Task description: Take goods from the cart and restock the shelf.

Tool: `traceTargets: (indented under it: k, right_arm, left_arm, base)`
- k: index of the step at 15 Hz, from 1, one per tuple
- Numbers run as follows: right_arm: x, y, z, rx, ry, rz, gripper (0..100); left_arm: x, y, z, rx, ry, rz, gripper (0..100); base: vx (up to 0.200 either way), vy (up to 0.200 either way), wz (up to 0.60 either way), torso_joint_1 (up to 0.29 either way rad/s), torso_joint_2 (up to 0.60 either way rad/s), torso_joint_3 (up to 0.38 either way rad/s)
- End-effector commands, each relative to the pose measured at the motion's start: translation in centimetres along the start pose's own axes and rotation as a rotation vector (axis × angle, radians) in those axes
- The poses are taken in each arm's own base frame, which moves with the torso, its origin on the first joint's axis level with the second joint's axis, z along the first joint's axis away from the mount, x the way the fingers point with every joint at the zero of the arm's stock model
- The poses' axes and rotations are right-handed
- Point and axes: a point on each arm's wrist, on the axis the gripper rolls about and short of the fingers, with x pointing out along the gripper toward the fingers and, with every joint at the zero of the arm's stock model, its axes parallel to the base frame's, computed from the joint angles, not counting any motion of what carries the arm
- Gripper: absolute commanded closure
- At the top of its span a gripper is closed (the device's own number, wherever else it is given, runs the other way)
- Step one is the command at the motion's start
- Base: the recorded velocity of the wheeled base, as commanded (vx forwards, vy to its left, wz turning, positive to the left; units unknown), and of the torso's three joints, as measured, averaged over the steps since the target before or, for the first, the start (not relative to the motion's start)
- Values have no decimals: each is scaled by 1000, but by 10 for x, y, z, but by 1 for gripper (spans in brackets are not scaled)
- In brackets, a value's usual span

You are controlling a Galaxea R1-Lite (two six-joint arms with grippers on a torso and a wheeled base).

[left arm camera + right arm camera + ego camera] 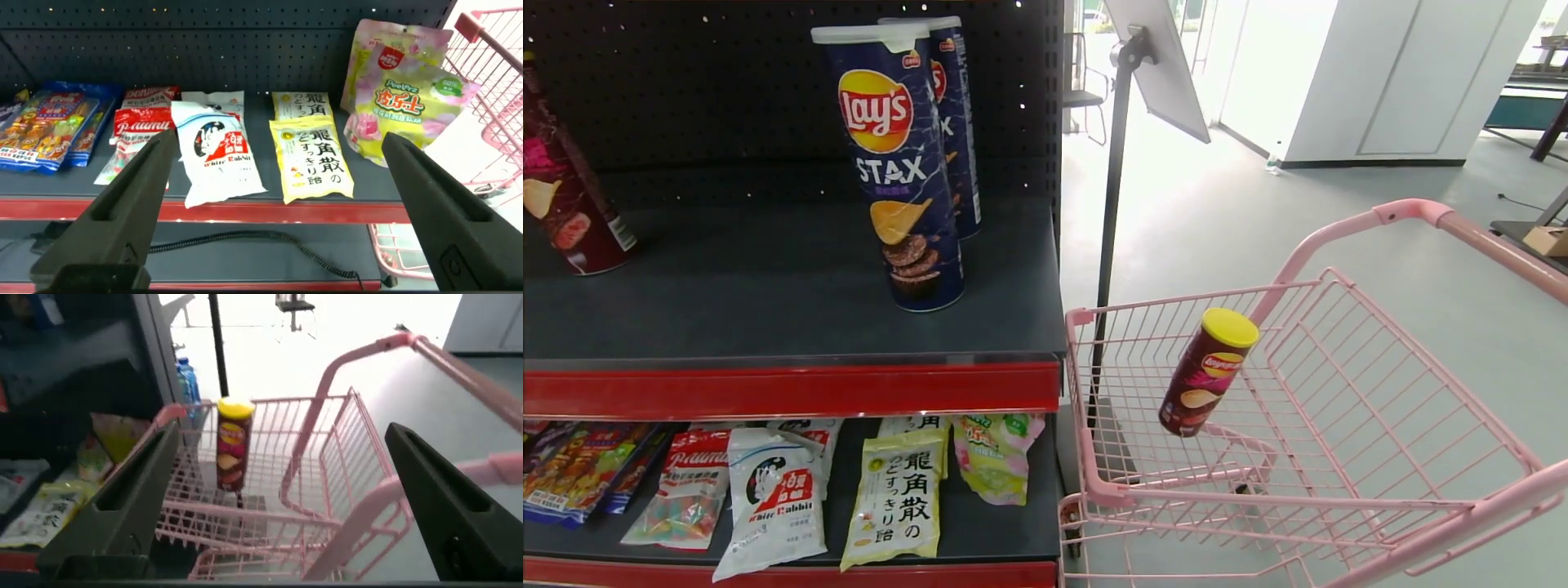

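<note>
A dark red chip can with a yellow lid (1207, 371) leans upright inside the pink cart (1409, 210), close to its shelf-side wall. My right gripper (279, 426) is open and hangs above and in front of the cart (359, 363), well short of the can (232, 445). The upper shelf (768, 286) carries two tall blue chip cans (898, 163) and another dark red can (564, 196) at its far left. Lower down, my left gripper (278, 137) is open, facing the bottom shelf's snack bags with nothing between its fingers.
The bottom shelf holds a white candy bag (216, 155), a yellow bag (315, 155), a green-pink pouch (404, 82) and several packets at the left. A black sign stand pole (1111, 204) rises between shelf and cart. Open floor lies beyond the cart.
</note>
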Motion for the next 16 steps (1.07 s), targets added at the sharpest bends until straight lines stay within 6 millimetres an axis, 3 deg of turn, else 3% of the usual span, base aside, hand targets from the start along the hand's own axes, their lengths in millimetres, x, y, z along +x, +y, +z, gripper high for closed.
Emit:
traceTargets:
  k: [1, 3, 7, 13, 16]
  right_arm:
    - [143, -6, 99, 46, 117, 300, 0]
    - [191, -13, 70, 6, 207, 504, 0]
    - [271, -72, -24, -225, 260, 768, 0]
    - [330, -89, -130, -208, 350, 925, 0]
    - [355, -87, -163, -169, 388, 958, 0]
  left_arm:
    - [0, 0, 0, 0, 0, 0, 0]
    - [0, 0, 0, 0, 0, 0, 0]
    - [0, 0, 0, 0, 0, 0, 0]
    - [0, 0, 0, 0, 0, 0, 0]
    - [0, 0, 0, 0, 0, 0, 0]
  base:
    - [0, 0, 0, 0, 0, 0]
    - [0, 0, 0, 0, 0, 0]
    - [0, 0, 0, 0, 0, 0]
    - [0, 0, 0, 0, 0, 0]
    - [0, 0, 0, 0, 0, 0]
